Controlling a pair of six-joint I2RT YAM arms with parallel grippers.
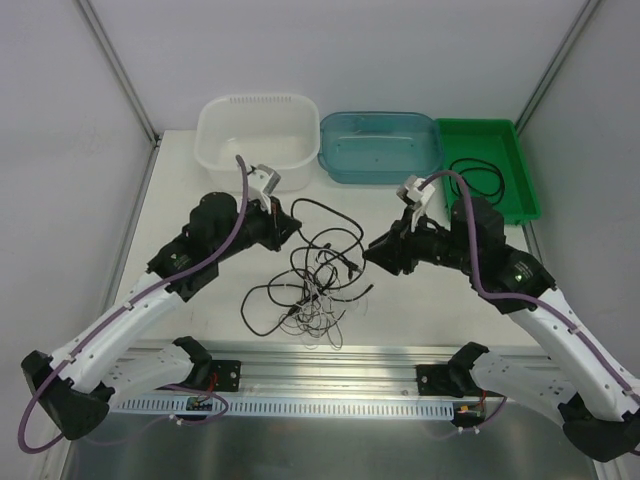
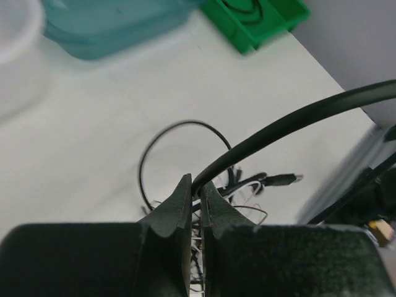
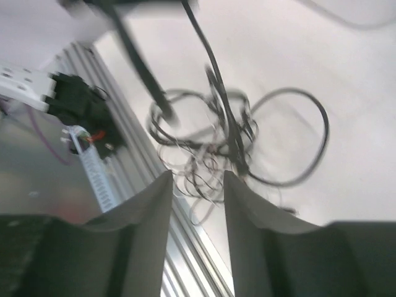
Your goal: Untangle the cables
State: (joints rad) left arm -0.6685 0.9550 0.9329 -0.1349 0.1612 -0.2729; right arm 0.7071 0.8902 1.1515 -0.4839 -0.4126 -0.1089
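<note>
The cables (image 1: 312,282) lie in a tangled heap at the middle of the table, with thin dark wiry loops and a white strand among them. My left gripper (image 1: 291,228) is at the heap's upper left. In the left wrist view the left gripper (image 2: 198,187) is shut on the thicker black cable (image 2: 291,120), which rises to the right; a small plug (image 2: 283,180) lies behind it. My right gripper (image 1: 372,254) hovers at the heap's right. In the right wrist view the right gripper (image 3: 197,180) stands open and holds nothing, with the blurred tangle (image 3: 210,139) below it.
A white tub (image 1: 258,135), a blue tub (image 1: 380,146) and a green tray (image 1: 492,168) stand along the back; a coiled black cable (image 1: 476,176) lies in the tray. An aluminium rail (image 1: 330,375) runs along the near edge.
</note>
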